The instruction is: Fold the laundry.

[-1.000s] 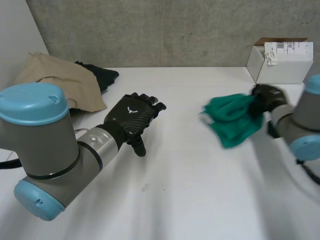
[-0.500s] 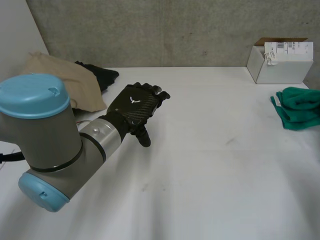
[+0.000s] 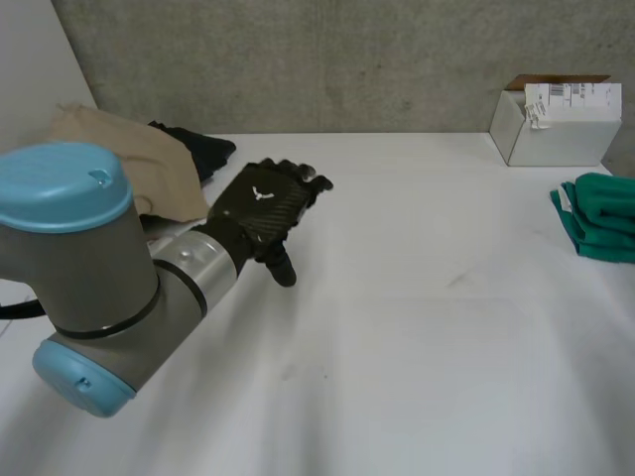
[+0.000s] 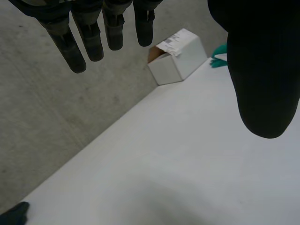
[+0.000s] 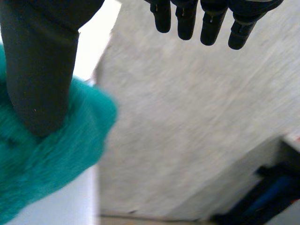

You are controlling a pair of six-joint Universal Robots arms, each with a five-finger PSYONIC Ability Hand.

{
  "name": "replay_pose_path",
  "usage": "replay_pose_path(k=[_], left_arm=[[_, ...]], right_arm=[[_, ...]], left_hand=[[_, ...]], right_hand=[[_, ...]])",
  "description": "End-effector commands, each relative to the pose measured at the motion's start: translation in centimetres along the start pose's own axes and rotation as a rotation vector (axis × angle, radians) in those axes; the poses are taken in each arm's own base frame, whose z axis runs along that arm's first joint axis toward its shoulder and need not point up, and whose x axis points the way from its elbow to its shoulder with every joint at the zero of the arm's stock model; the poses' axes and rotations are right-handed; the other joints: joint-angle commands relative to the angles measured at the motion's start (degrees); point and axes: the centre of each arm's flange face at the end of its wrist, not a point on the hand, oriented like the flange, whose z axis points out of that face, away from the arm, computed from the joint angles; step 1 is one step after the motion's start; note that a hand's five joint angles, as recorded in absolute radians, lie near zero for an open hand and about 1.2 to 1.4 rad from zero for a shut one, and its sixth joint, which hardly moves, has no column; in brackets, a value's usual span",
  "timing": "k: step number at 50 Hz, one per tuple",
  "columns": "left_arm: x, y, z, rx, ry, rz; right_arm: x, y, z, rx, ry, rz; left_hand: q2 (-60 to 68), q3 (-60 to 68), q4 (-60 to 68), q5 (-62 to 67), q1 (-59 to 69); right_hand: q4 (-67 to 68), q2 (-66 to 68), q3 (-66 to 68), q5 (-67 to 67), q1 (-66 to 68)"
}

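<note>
Head view, left hand: I am holding my left hand [image 3: 266, 206] palm-down over the desk [image 3: 397, 337], with the fingers relaxed and gripping nothing.

Head view, waiting laundry: A beige cloth [image 3: 129, 159] and a dark cloth [image 3: 203, 149] are lying heaped at the far left corner, just beside that hand. I judge I am hovering there so the next piece is within easy reach.

Head view, green cloth: The green cloth [image 3: 600, 218] is sitting in layers at the desk's right edge, near the white box [image 3: 556, 119] and well apart from my left hand. Whether it is neatly folded I cannot tell.

Left wrist view: My fingers [image 4: 89, 35] are hanging straight and the thumb is spread wide, with bare desk showing under the palm. The white box is lying beyond the fingertips, with a sliver of green beside it.

Right wrist view: My right hand [image 5: 42, 56] is standing open, its fingers [image 5: 187, 18] straight and far from the thumb. The green cloth is lying under the thumb side, and nothing is pinching it. Whether the thumb is touching it I cannot tell.

Judgement: The green piece is looking set aside, and the heap at the left is looking like the work remaining.
</note>
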Motion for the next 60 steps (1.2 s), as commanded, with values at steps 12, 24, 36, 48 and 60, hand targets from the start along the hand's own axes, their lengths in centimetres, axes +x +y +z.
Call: replay_pose_path(k=[12, 24, 36, 48, 60], left_arm=[[-24.0, 5.5, 3.8, -0.065, -0.720, 0.269], [-31.6, 14.1, 7.7, -0.114, -0.588, 0.573], [-24.7, 5.6, 7.5, 0.085, -0.526, 0.442], [-2.6, 1.6, 2.5, 0.255, 0.081, -0.015], [2.8, 1.5, 1.4, 0.259, 0.228, 0.054]], right_arm=[[-11.0, -5.3, -22.5, 0.350, -0.839, -0.098], [-11.8, -2.9, -26.3, 0.238, -0.930, -0.161], [-11.2, -2.1, -26.0, 0.203, -0.864, -0.263], [-10.1, -2.7, -24.4, 0.174, -0.714, -0.270], [-10.1, -2.8, -24.3, 0.164, -0.700, -0.273]], left_hand=[[-1.4, -1.9, -1.4, -2.6, -1.4], [0.6, 0.1, 0.6, -0.6, 0.6], [68.4, 67.9, 68.4, 67.2, 68.4], [68.4, 67.9, 68.4, 67.2, 68.4], [-1.6, -2.1, -1.6, -2.8, -1.6]], right_hand=[[1.3, 1.4, 1.3, -0.7, 0.9], [1.3, 1.4, 1.3, -0.7, 0.9], [1.3, 1.4, 1.3, -0.7, 0.9], [1.3, 1.4, 1.3, -0.7, 0.9], [1.3, 1.4, 1.3, -0.7, 0.9]])
